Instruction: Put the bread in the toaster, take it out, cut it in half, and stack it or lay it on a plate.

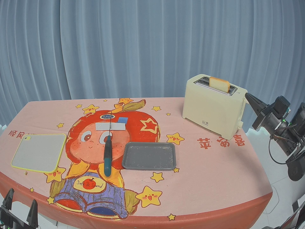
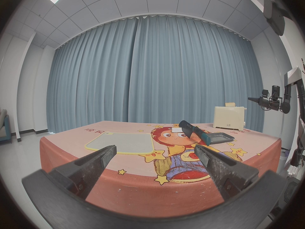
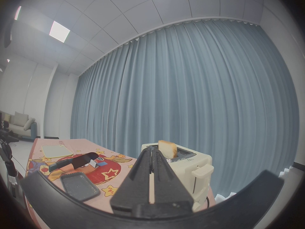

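Bread (image 1: pixel 219 84) stands in the toaster (image 1: pixel 213 112) slot, top poking out, far right on the bench (image 1: pixel 206 175). Looks like the toasting step. Next is prob. taking the bread out. R gripper (image 1: pixel 247 95): fingers pressed together, empty, just beside toaster's end. L gripper (image 1: pixel 21 197): fingers spread wide, empty, low at bench front.

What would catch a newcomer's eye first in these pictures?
Likely the cream-coloured toaster at the far right of the pink table, with a golden slice of bread standing up from its slot. Next, the black knife with a teal handle at the middle, just left of the grey rectangular tray.
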Available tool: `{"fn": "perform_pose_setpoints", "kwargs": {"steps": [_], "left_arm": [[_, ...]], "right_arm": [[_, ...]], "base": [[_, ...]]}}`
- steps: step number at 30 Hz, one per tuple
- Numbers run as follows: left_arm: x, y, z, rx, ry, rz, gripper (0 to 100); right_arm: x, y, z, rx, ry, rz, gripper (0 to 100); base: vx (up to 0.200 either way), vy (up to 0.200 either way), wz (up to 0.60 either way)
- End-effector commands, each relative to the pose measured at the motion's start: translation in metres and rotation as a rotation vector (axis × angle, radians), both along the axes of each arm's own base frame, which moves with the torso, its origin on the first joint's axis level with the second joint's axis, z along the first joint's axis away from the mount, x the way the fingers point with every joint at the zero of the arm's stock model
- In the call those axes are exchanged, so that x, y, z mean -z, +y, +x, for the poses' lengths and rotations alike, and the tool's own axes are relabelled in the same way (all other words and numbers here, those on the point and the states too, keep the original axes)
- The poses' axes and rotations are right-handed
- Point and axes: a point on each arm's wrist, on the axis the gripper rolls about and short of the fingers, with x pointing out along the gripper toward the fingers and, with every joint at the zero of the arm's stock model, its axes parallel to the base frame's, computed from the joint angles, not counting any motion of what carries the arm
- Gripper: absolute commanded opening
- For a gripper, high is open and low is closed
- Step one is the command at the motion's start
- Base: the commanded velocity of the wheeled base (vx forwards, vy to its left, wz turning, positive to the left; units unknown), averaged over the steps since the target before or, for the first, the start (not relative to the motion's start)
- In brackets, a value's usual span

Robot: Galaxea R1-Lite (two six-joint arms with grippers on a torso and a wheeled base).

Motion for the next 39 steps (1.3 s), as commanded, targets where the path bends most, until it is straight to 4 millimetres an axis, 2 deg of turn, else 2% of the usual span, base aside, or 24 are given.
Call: {"fn": "perform_pose_setpoints", "kwargs": {"steps": [1, 11, 23, 28, 33, 34, 39], "left_arm": [[0.005, 0.000, 0.001, 0.000, 0.016, -0.001, 100], [0.005, 0.000, 0.001, 0.000, 0.016, -0.001, 100], [0.005, 0.000, 0.001, 0.000, 0.016, -0.001, 100], [0.005, 0.000, 0.001, -0.001, 0.016, -0.001, 100], [0.005, 0.000, 0.001, -0.001, 0.016, -0.001, 100], [0.005, 0.000, 0.001, 0.000, 0.016, -0.001, 100], [0.005, 0.000, 0.001, 0.000, 0.016, -0.001, 100]], "right_arm": [[-0.012, -0.008, 0.008, 0.034, -0.022, 0.007, 0], [-0.017, -0.015, 0.015, 0.057, -0.010, -0.005, 0], [-0.029, -0.019, 0.036, 0.077, 0.067, -0.012, 0], [-0.027, -0.018, 0.041, 0.077, 0.126, -0.021, 0], [-0.035, -0.007, 0.048, 0.041, 0.141, -0.021, 0], [-0.035, -0.005, 0.047, 0.035, 0.155, -0.024, 100], [-0.036, -0.004, 0.050, 0.032, 0.213, -0.032, 100]], "base": [[0.000, 0.000, 0.00], [0.000, 0.000, 0.00], [0.000, 0.000, 0.00], [0.000, 0.000, 0.00], [0.000, 0.000, 0.00], [0.000, 0.000, 0.00], [0.000, 0.000, 0.00]]}}
